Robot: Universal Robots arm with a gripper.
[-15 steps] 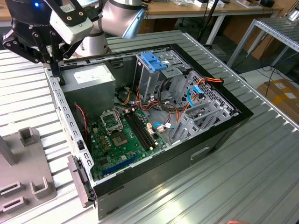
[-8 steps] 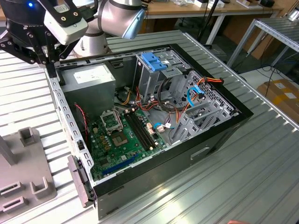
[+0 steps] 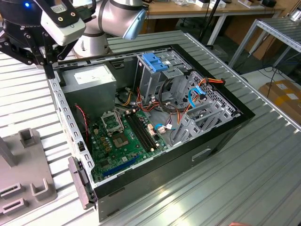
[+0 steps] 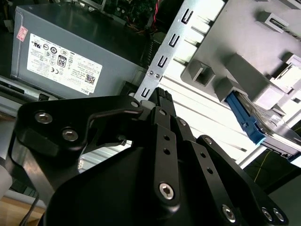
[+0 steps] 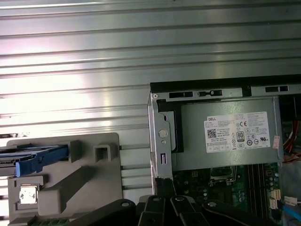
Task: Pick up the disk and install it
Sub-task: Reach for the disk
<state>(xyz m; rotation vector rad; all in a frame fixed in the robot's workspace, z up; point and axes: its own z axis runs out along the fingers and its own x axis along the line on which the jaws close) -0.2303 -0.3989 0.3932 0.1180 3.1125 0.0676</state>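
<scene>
Disk (image 5: 41, 157) on grey holder (image 5: 89, 183), claw (image 3: 49, 70) clenched empty, at PC case (image 3: 141, 176) edge nr PSU (image 3: 89, 77)

The exterior view looks down slantwise on the open computer case (image 3: 155, 181), while both wrist views peer closely past the gripper (image 5: 162, 184) at its power-supply box (image 5: 225, 155) and the grey fixture (image 5: 70, 188).

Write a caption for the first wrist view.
Disk resting in its grey fixture beside the open computer case.
</scene>
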